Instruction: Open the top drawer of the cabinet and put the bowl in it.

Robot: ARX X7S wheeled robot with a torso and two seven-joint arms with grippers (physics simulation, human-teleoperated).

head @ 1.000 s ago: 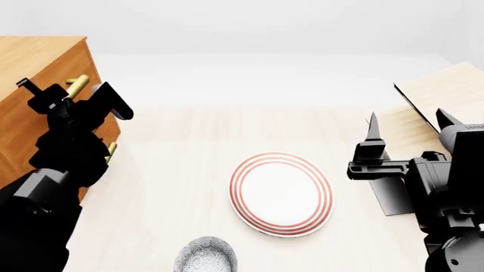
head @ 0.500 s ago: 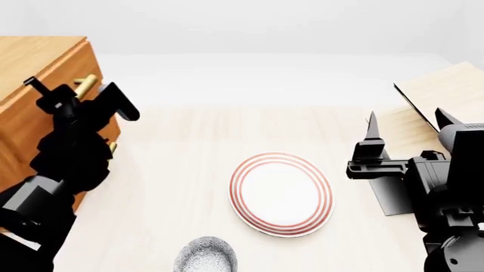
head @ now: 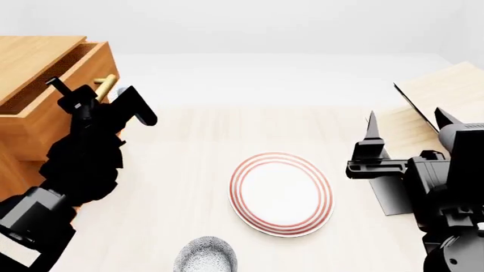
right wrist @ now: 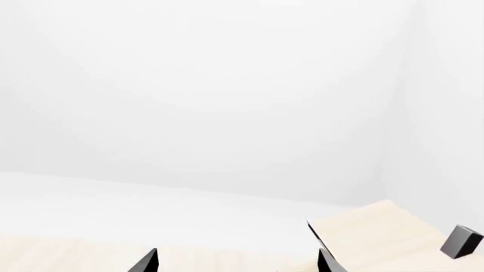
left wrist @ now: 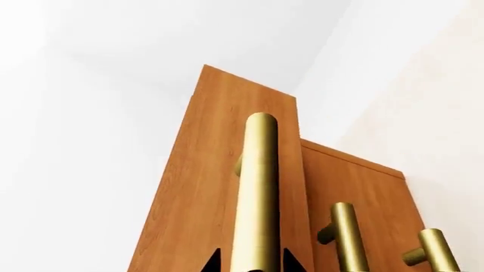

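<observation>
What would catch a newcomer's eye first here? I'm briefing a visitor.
The left gripper clasping the brass handle of the top drawer, pulled partway out of the cabinet at far left. Next, the red-ringed plate mid-table, with the speckled bowl nearer the robot.

A pale wooden tabletop (head: 174, 170) with faint lengthwise grain fills the near ground. Behind it runs a white floor or ledge, meeting plain white walls (right wrist: 212, 85) that join at a soft corner. The light is even and diffuse, throwing only weak shadows on the wood.
</observation>
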